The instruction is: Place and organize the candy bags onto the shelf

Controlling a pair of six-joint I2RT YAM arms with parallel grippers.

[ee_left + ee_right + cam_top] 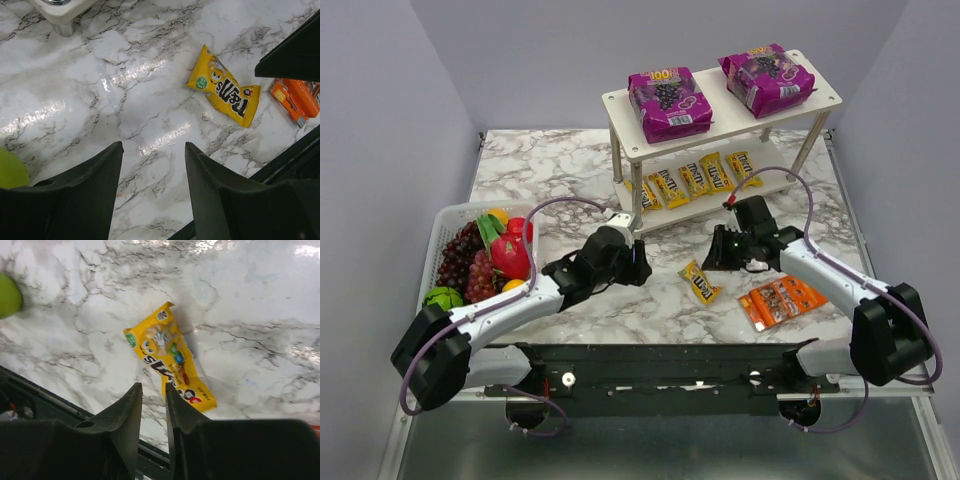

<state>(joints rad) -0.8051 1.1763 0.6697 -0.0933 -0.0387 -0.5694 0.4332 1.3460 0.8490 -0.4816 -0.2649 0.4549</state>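
- One yellow packet (700,282) is left lying flat on the marble tabletop (570,165) between the two arms, with the flat orange pack (780,300) just beside it on the right arm's side; neither is shelved yet
- Two glossy purple pouches (668,103) are already laid on the top board of the shelf (723,118), and a row of five yellow packets (692,180) is lined up on the lower tier
- The right gripper (153,387) is hung right over the loose packet, fingers parted only narrowly, nothing pinched between them
- The left gripper (154,150) is held low over bare marble, jaws well apart and empty
- Handling guess: the packet is judged light, soft and crinkly, lumpy with loose candy, so some sagging is expected if it's lifted by one end; a pinch across the short width near the middle is probably safest
- The film looks slick and the marble is polished, so the packet could get skated along instead of picked up
- The orange pack looks flatter and stiffer, and an edge would be harder to get hold of
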